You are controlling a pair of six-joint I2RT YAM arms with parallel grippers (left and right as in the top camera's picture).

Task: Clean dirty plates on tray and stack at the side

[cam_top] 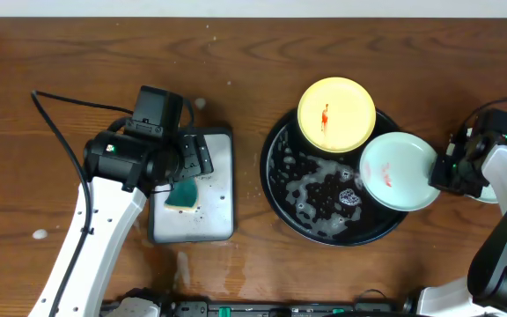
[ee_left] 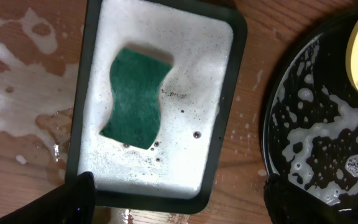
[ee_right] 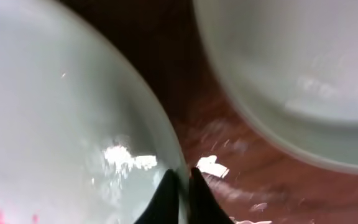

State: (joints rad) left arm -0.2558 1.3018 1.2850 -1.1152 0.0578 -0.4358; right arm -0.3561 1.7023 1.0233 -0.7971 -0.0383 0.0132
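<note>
Mint plate [cam_top: 397, 170] face up over tray [cam_top: 265, 167] rim, right hand [ee_right: 180, 182] pinching edge

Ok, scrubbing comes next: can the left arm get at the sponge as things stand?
Probably yes: the sponge lies bare on the foam in the small tray, right below the open left pincer, with nothing over it.

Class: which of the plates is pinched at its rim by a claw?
The smeared mint-green plate, overhanging the tray's right side, in the right claw; the yellow plate lies untouched.
</note>
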